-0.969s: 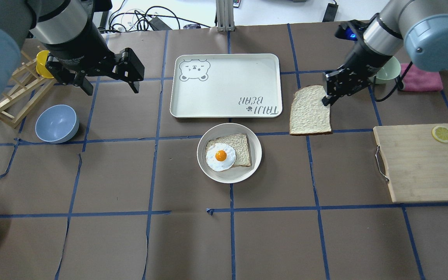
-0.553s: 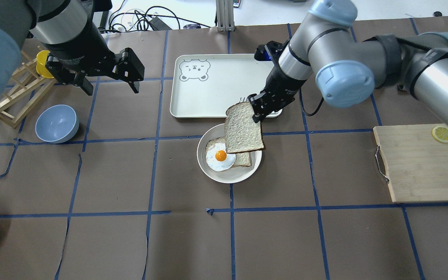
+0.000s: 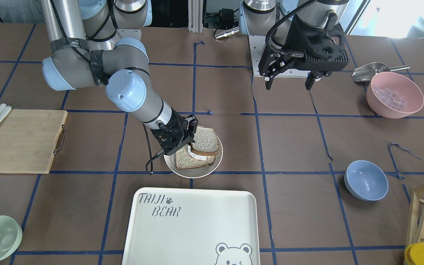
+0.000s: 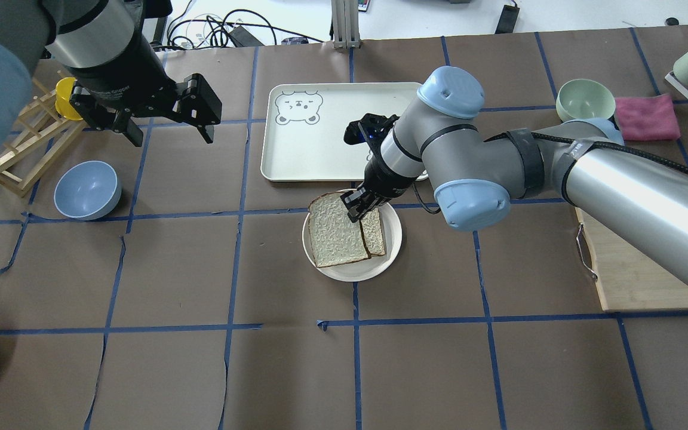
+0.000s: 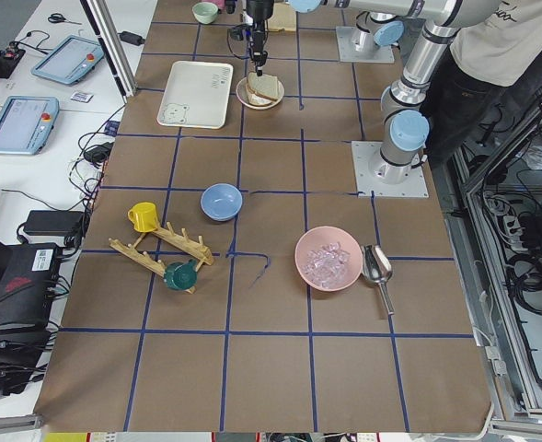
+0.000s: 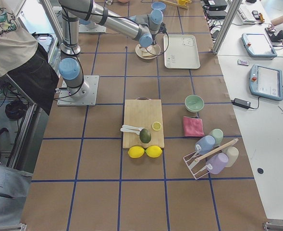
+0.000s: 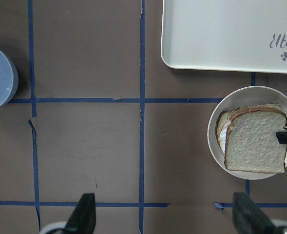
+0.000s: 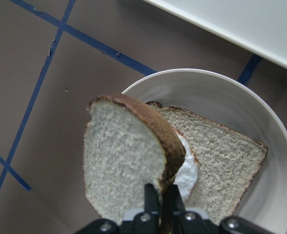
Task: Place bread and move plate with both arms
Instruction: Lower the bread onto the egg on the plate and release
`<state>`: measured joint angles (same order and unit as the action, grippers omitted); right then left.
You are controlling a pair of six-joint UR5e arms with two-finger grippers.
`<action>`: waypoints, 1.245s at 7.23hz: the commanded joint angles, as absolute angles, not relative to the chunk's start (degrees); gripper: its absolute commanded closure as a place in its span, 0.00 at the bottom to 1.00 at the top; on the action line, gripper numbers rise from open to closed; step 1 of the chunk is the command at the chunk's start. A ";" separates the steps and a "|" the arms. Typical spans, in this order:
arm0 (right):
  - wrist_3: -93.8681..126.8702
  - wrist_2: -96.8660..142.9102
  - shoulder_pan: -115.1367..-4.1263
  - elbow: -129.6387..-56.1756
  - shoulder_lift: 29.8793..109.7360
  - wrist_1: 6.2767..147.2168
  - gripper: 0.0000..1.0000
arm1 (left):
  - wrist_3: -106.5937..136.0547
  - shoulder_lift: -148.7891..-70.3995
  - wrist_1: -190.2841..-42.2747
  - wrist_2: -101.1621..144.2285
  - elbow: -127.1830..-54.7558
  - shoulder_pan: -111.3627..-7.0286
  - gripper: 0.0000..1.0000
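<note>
We see the right gripper [image 4: 356, 213] with its fingers [image 8: 152, 197] pinched narrow on the crust edge of the bread [image 4: 335, 236], holding it tilted over the plate [image 4: 350, 274]. The bread covers most of the egg-topped slice [image 4: 375, 230] lying in that plate; whether the two touch, we cannot tell. The plate sits on the bench [image 4: 200, 370] just beside the bear-printed tray [image 4: 320, 143]. The left gripper [image 4: 171, 132] hangs well apart above the bench, fingers spread wide, holding nothing.
</note>
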<state>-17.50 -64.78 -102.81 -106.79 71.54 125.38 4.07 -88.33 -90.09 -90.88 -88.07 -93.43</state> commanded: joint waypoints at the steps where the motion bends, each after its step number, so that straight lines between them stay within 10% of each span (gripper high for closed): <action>1: -22.65 -64.51 -102.31 -108.88 71.19 125.68 1.00 | 4.04 -88.33 -90.09 -90.88 -88.07 -93.43 0.00; 8: -21.97 -64.34 -100.63 -108.90 69.79 126.30 1.00 | 4.04 -88.33 -90.09 -90.88 -88.07 -93.43 0.00; 9: -22.06 -64.25 -100.63 -109.16 69.70 126.65 0.84 | 4.13 -88.33 -90.09 -90.97 -88.07 -93.43 0.00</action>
